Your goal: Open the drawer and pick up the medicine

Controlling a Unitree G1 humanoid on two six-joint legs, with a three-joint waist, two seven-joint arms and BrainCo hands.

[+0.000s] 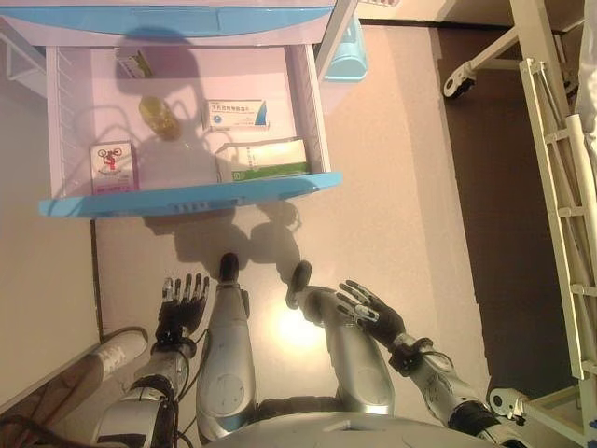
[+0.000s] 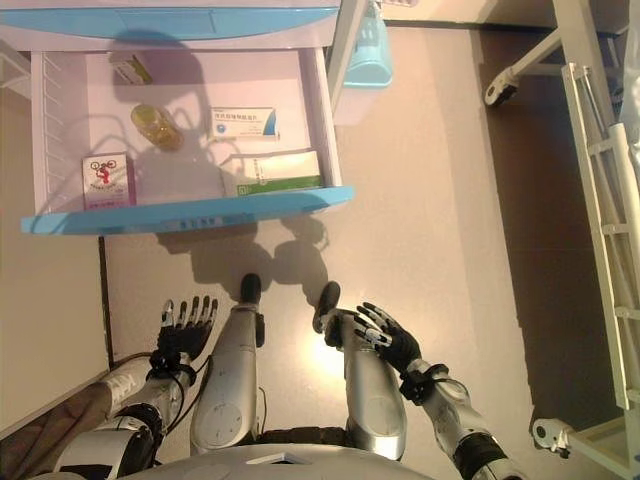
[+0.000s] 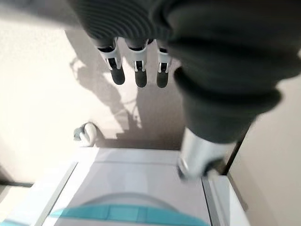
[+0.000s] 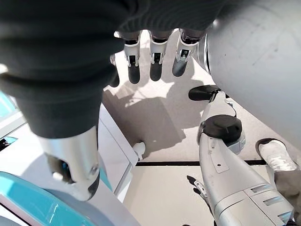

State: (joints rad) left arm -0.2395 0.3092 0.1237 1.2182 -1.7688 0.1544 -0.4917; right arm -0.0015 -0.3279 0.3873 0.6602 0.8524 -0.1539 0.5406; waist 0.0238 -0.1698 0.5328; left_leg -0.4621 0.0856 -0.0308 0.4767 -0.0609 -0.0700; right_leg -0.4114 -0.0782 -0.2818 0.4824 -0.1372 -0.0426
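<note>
Both hands hang low near the floor with fingers straight and apart, holding nothing — the left hand (image 1: 183, 297) and the right hand (image 1: 371, 313) well short of the open drawer (image 1: 187, 199). Inside lie the medicine: a white-blue box (image 1: 236, 114), a green-white box (image 1: 269, 159), a pink box (image 1: 114, 166) and a small bottle (image 1: 159, 118). Only the eye views show these — a white bed frame (image 1: 560, 159) stands at right.

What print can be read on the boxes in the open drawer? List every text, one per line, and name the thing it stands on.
No text can be read.
White flat box with blue stripe: dark print lines, too small to read.
White-and-green long box: print too blurred to read.
Pink-and-white small box: a red figure, no letters clear.
Small box at the drawer's back: unreadable.
Amber round bottle: no label visible.
</note>
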